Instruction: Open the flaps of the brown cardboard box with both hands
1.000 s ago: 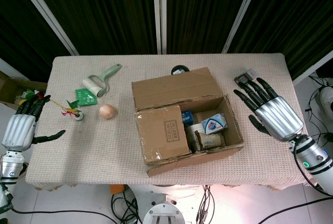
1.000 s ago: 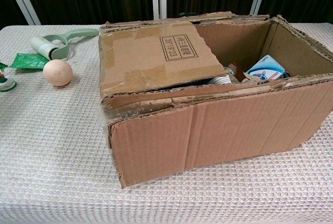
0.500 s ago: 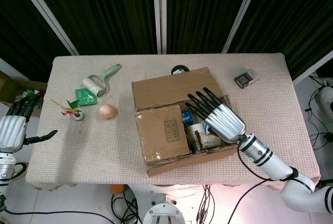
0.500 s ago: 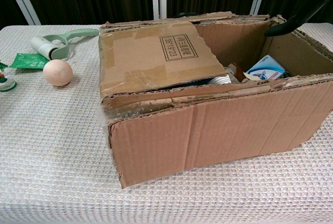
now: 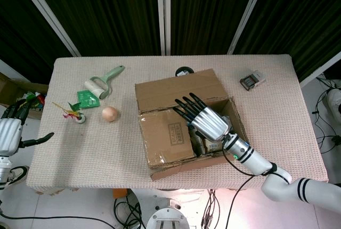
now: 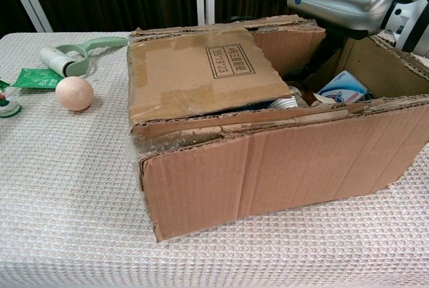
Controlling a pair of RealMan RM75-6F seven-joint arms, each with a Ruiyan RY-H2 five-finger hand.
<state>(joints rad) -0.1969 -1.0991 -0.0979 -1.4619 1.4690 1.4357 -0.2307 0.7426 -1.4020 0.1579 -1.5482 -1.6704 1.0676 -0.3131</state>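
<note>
Hovering over the open half of the brown cardboard box (image 5: 189, 125), the right hand (image 5: 205, 120) is stretched flat, palm down, its dark fingers (image 5: 184, 106) spread apart and holding nothing, their tips reaching over the inner edge of the left flap (image 5: 166, 136), which lies folded down across the box's left half and bears a printed label. In the chest view the same silver hand sits above the box opening, near the back wall, and whether it touches the cardboard cannot be told. The box stands near the middle of the bench (image 5: 277, 106), which is covered with a beige woven cloth; its rear flap (image 5: 178, 90) is laid back away from the robot, and the right half of the box is uncovered, showing a white and blue packet (image 6: 343, 88) and other packed goods inside. The left hand (image 5: 11, 133) is off the bench's left edge, well apart from the box, its fingers apart and empty, the thumb pointing toward the bench. On the left part of the bench lie a pale green lint roller (image 5: 101, 82), a green sachet (image 5: 88, 99) just beside it, a tan egg-like ball (image 5: 109, 114) and a small feathered toy (image 5: 74, 114). Behind the box a round black item (image 5: 184, 71) shows partly, and a small pack of batteries (image 5: 252, 79) lies toward the far right corner.
</note>
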